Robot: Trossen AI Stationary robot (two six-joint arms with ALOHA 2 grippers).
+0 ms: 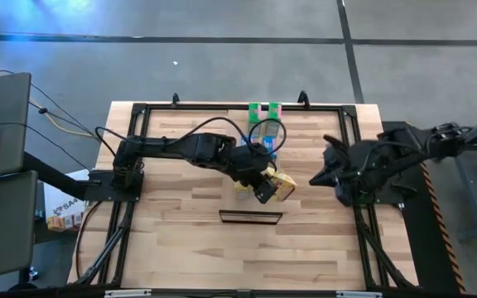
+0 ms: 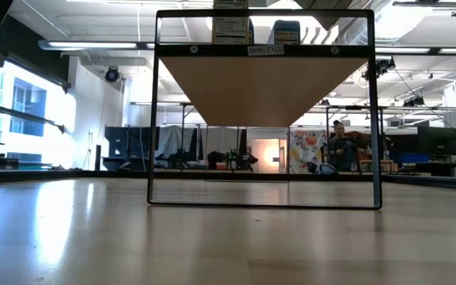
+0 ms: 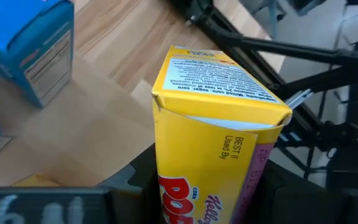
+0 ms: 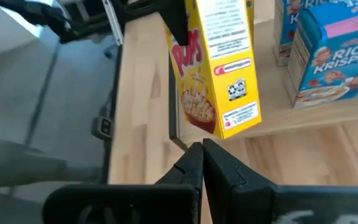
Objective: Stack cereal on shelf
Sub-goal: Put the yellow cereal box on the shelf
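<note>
My left gripper (image 1: 265,190) reaches over the right side of the shelf (image 1: 251,217) and grips a yellow cereal box (image 1: 282,187) (image 4: 213,68). Two green boxes (image 1: 264,110) and the blue boxes (image 1: 268,136) (image 4: 328,56) stand on their bases on the pale shelf panel (image 4: 145,93), farther back. A sliver of another yellow box (image 1: 243,187) shows beside the left gripper. In the low view, a white-labelled box (image 2: 232,30) and a blue one (image 2: 286,32) show on top of the shelf (image 2: 264,87). My right gripper (image 1: 315,180) (image 4: 202,155) is shut and hovers just right of the held box. My left gripper pinches the yellow box between its two fingers (image 3: 135,183) at the end nearest the wrist (image 3: 204,199). Its flap end (image 3: 222,81) points away from the fingers. The box hangs tilted below the gripper, and its lower end (image 4: 232,124) seems lifted clear of the shelf panel.
A black metal frame (image 1: 139,112) runs round the table. The left arm's cables (image 1: 263,132) loop over the blue boxes. Bare shelf panel lies in front of the held box, toward the dark front edge (image 4: 171,118). A person (image 2: 339,146) sits far off in the room.
</note>
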